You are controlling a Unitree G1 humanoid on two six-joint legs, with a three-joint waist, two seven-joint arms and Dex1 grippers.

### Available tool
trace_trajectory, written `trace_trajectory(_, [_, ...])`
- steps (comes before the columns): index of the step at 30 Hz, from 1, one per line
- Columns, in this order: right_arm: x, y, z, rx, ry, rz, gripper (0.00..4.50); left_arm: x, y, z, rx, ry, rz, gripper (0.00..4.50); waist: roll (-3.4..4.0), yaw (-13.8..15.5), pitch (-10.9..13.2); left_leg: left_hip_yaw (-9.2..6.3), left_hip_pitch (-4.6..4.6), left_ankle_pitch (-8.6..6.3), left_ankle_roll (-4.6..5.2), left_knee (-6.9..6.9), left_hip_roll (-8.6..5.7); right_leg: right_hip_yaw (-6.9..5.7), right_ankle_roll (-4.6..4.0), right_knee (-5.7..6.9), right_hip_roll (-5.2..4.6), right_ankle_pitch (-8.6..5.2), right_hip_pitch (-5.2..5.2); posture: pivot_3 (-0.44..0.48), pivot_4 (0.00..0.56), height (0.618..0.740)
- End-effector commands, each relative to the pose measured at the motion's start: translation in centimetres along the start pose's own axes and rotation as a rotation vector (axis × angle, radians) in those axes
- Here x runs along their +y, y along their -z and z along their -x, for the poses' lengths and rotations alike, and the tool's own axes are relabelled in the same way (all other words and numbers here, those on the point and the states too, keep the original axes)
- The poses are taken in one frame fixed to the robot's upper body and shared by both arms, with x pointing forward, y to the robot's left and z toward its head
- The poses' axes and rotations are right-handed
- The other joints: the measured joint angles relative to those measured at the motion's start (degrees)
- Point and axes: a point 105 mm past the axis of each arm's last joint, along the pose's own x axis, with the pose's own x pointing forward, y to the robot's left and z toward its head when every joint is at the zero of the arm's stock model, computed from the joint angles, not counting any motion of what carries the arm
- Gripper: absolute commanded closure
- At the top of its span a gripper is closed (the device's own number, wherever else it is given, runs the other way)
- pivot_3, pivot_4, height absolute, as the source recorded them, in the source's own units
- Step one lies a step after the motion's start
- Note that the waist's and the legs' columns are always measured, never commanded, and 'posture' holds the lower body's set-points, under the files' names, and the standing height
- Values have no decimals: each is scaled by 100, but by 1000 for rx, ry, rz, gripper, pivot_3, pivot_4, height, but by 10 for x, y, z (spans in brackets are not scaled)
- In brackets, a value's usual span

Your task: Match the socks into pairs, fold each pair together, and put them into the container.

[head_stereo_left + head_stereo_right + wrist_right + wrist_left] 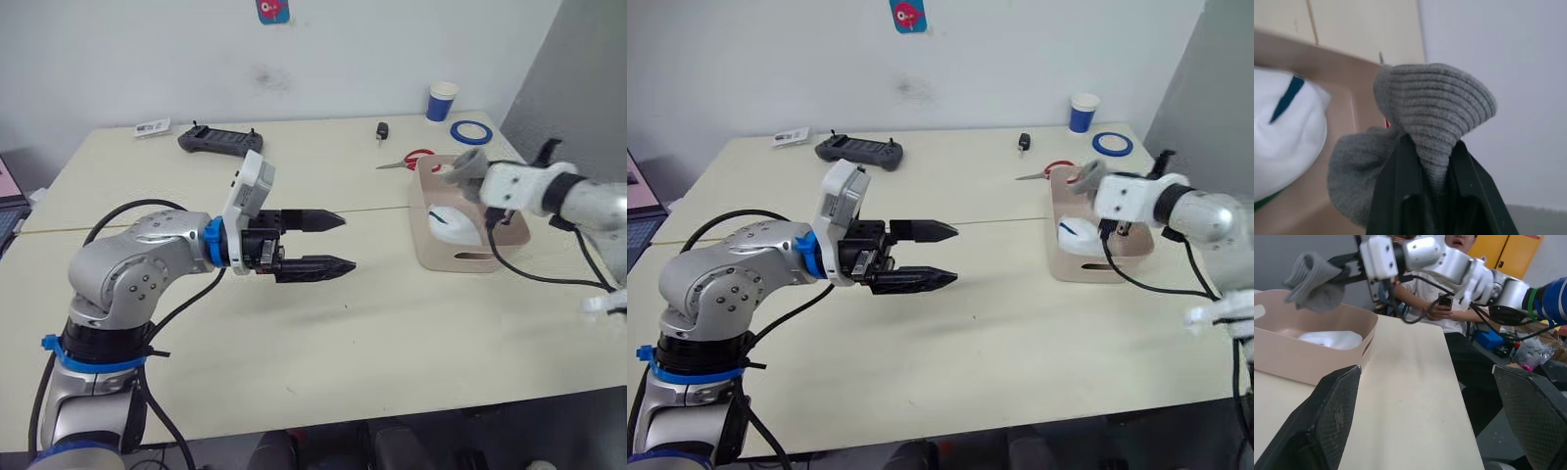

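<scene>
My right gripper (1431, 161) is shut on a bunched pair of grey socks (464, 168), held just above the far end of the pinkish-beige container (460, 260) at the table's right side. Inside the container lies a folded white sock with a navy stripe (453, 223), and a dark green edge (1263, 201) shows beneath it. My left gripper (338, 243) hovers over the middle of the table, open, with nothing between its fingers, pointing toward the container. In the left wrist view the grey socks (1315, 281) hang over the container's rim (1308, 360).
At the back right stand a blue-and-white paper cup (443, 101), a blue tape roll (471, 132), red-handled scissors (416, 159) and a black key fob (382, 130). A black controller (220, 142) lies at the back. A person (1449, 298) sits beyond the table's right edge.
</scene>
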Motion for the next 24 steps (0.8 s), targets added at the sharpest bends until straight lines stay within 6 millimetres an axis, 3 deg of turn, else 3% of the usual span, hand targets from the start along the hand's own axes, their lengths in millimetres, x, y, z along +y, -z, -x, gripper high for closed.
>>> trace_trajectory(1, [15,2,-14,-38,-124,124,4330,-4,-5,0,-1,-16,-54,0,-2,8,1,-1,0,2,-4,0,0,0,-1,1,0,0,0,0,150,740])
trace_trajectory(6, [30,1,-17,-64,-298,125,4330,-3,-1,2,18,-49,-72,0,0,92,3,-6,-2,3,-5,-2,0,-3,-26,1,-4,14,0,0,150,740])
trace_trajectory(12, [15,0,-7,-69,-399,42,2319,0,0,0,23,-57,-89,0,0,121,3,-11,0,2,-5,3,-2,-9,-27,2,-6,15,7,0,150,740])
trace_trajectory(18, [-16,-7,14,-77,-435,-86,223,5,2,1,29,-66,-102,0,1,122,4,-12,3,2,-4,8,-2,-10,-27,8,-7,15,9,0,150,740])
trace_trajectory(19, [-21,-8,19,-73,-434,-106,21,6,2,1,29,-66,-103,0,2,122,4,-12,4,2,-4,8,-2,-11,-27,9,-6,15,9,0,150,740])
trace_trajectory(24, [-34,-12,38,-64,-442,-201,21,8,2,3,30,-69,-107,0,2,128,4,-16,5,2,-3,8,-2,-13,-27,8,-7,14,10,0,150,740])
